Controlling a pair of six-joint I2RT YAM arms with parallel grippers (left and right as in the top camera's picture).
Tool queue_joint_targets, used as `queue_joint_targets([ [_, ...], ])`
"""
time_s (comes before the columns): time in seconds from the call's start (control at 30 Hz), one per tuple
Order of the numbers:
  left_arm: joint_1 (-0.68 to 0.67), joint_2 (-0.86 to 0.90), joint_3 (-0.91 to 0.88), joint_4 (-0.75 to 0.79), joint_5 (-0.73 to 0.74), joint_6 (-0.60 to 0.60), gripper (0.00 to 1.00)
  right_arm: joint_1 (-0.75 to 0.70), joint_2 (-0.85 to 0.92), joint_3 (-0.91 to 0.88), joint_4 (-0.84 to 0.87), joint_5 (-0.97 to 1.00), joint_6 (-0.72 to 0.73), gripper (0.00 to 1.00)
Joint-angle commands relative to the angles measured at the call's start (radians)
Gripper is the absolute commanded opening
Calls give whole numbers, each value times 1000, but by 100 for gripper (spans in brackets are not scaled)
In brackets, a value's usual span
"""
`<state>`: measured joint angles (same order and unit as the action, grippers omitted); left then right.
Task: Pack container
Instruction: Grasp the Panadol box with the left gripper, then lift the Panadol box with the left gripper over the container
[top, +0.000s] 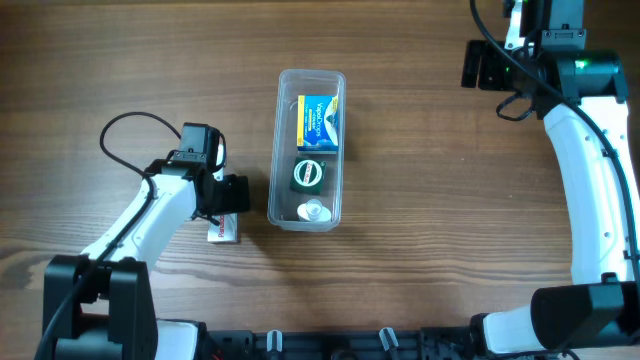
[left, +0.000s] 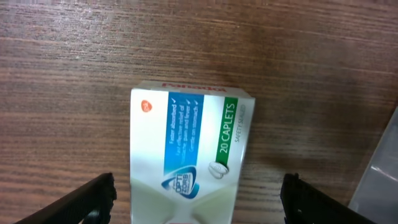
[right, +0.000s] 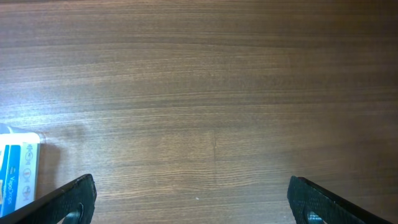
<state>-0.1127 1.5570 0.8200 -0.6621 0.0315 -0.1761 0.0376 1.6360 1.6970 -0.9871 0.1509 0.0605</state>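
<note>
The clear plastic container (top: 283, 150) lies lengthwise at the table's middle. It holds a blue and yellow box (top: 319, 122), a square dark green item (top: 308, 174) and a clear round item (top: 313, 211). A white box with blue and green bands (left: 186, 155) lies flat on the table left of the container; it also shows in the overhead view (top: 224, 232). My left gripper (left: 199, 208) is open, its fingers apart on either side of this box, not touching it. My right gripper (right: 193, 208) is open and empty at the far right, above bare wood.
The container's corner (left: 379, 186) shows at the right edge of the left wrist view. The blue box (right: 15, 177) inside the container shows at the left edge of the right wrist view. The left arm's black cable (top: 130, 125) loops over the table.
</note>
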Motion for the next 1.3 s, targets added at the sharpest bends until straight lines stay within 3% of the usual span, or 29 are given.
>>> queue_joint_targets([
  [0.0,6,34,-17,8,-3,16,84,0,-9,11,3,7,18,100],
  [0.23,6,46,-18,16,-3,16,81,0,-9,11,3,7,18,100],
  [0.4,6,46,-18,20,-6,16,69,0,-9,11,3,7,18,100],
  [1.27,6,70,-18,27,-6,61,72,0,-9,11,3,7,18,100],
])
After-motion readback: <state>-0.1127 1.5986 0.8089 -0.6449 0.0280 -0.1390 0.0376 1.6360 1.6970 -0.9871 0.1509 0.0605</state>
